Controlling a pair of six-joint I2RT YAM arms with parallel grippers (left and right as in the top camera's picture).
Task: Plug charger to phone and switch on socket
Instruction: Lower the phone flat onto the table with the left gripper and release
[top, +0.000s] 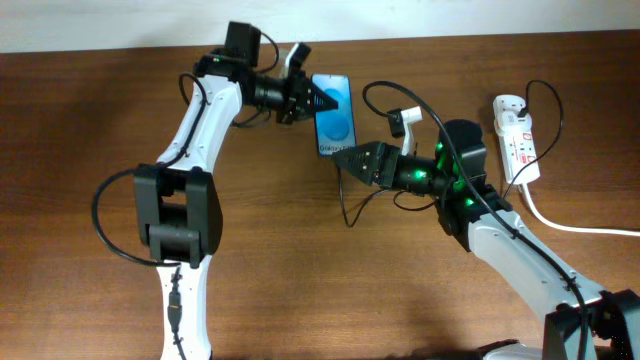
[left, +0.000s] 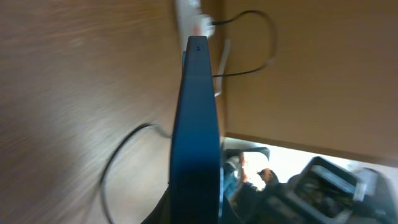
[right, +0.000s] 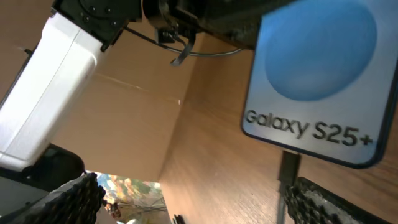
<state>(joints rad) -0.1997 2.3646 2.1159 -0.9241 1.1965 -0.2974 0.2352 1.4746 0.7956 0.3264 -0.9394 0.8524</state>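
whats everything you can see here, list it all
phone: 1, blue screen with black edge, table centre-top
charger: 1, thin black cable, plug at the phone's bottom edge
socket: 1, white with red marks, table's right
cord: 1, thick white, running right from the socket
table: 1, brown wood
left arm: 1, white and black
right arm: 1, white and black, green lights
left claw: 1, black, on the phone's top left
right claw: 1, black, at the phone's bottom end
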